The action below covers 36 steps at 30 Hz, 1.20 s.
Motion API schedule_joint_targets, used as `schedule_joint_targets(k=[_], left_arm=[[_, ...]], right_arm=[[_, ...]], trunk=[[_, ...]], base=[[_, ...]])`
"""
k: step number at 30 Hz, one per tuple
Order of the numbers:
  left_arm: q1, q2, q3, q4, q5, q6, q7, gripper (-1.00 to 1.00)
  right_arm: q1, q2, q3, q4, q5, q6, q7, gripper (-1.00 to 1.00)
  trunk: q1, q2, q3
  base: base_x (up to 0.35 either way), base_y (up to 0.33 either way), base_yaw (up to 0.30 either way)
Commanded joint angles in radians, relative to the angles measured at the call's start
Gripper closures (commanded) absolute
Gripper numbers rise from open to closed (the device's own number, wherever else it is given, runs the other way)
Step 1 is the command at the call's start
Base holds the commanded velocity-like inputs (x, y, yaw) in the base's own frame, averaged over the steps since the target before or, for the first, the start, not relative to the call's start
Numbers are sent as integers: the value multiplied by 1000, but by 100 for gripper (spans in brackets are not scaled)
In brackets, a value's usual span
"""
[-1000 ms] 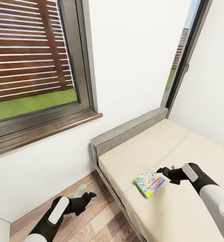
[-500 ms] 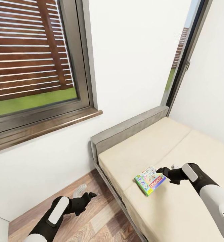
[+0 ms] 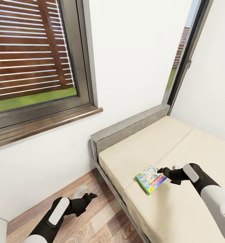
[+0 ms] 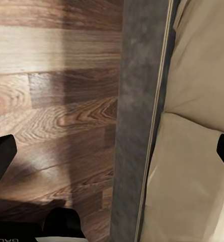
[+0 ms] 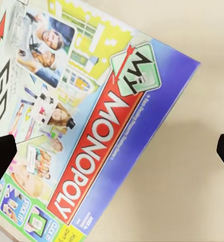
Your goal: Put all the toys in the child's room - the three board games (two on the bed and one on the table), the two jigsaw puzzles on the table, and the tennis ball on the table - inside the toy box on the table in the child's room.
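One board game, the Monopoly box [image 3: 151, 179], lay flat on the beige sheet of the bed [image 3: 193, 202], near the mattress edge on the floor side and turned at an angle to that edge. The right hand [image 3: 161, 170] hovered just over the box's far right side with its fingers apart; in the right wrist view the printed lid [image 5: 86, 136] filled the left part, running under the left fingertip, with the right fingertip over bare sheet. The left hand [image 3: 90, 195] hung low over the wood-plank floor [image 3: 102, 222] beside the grey bed frame [image 4: 137, 126], its fingers likewise spread and holding nothing.

The step in hand looked like picking up this box. Because it was thin and lay flush on a soft sheet, a grip from straight above would probably find little to bite. A better course seemed to be lowering the fingers astride one edge, pressing slightly into the mattress, then closing squarely across the box's thickness so that it would not swing when lifted.
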Motion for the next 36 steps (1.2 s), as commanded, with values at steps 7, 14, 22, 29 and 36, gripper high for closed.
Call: schedule_joint_targets(k=[7,14,22,29,36], left_arm=[[0,-1,-1,-2,11,2,10,-100],[0,-1,-2,-2,11,2,11,-100],[0,-1,-3,-2,11,2,11,-100],[0,-1,-2,-2,11,2,11,-100],[0,-1,-2,-2,10,-9,11,-100]], right_arm=[[-1,-1,6,-17,-2,2,0,-100],[-1,-3,6,-30,-2,3,1,-100],[-1,-4,7,-32,-2,4,2,-100],[0,-4,7,-32,-3,4,2,-100],[0,-4,9,-32,-5,5,1,-100]], trunk=[[8,-15,-7],[8,-15,-7],[8,-15,-7],[8,-15,-7],[8,-15,-7]], base=[[0,0,0],[0,0,75],[0,0,221],[0,0,263],[0,0,232]])
